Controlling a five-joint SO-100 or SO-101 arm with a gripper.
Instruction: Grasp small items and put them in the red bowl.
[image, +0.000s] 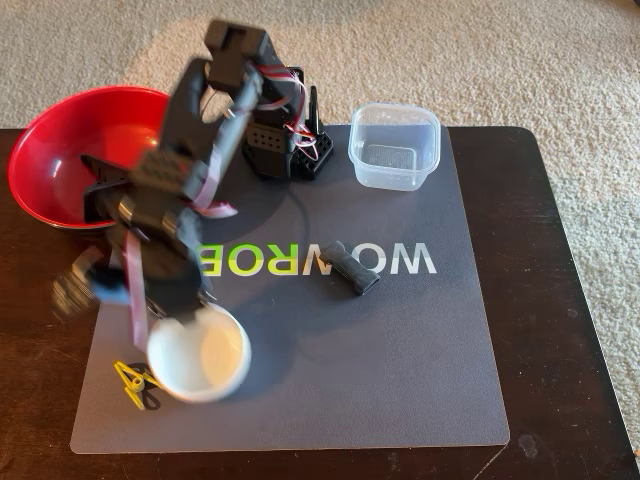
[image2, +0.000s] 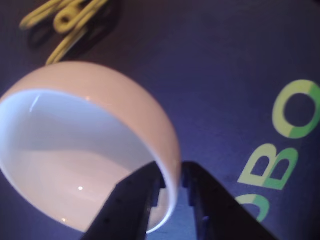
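Fingers (image2: 172, 187) are pinching the rim of the small white round bowl (image2: 85, 150) — wrist view shows one finger inside the wall, one outside, rim between them. Grip is at a single edge pt, so expect the bowl to want to swing/tilt once lifted.

Where things sit (fixed view):
- white bowl (image: 200, 355) at lower left of the grey desk mat w/ lettering (image: 400, 350), partly under the black arm (image: 180, 200)
- yellow-green clip (image: 130, 380) just beside it, to its left
- large glossy red bowl (image: 60, 150) upper left, partly over the mat, partly over the dark desk (image: 560, 250)
- dark grey ribbed cylinder (image: 350, 268) mid-mat, clear square plastic container (image: 395, 145) upper right, both well apart from the grasp

Can't tell whether the bowl is off the mat yet; arm is motion-blurred.

Doing it well, IMO:
- keep squeeze firm, glazed rim looks slick, thin contact
- lift straight up first so the bowl doesn't drag the clip along
- swing slowly toward red bowl, clear its near rim w/ margin
- lower before release; dropping ceramic-looking bowl from height risks a bounce or chip
- release only once it's over the red interior, not the rim
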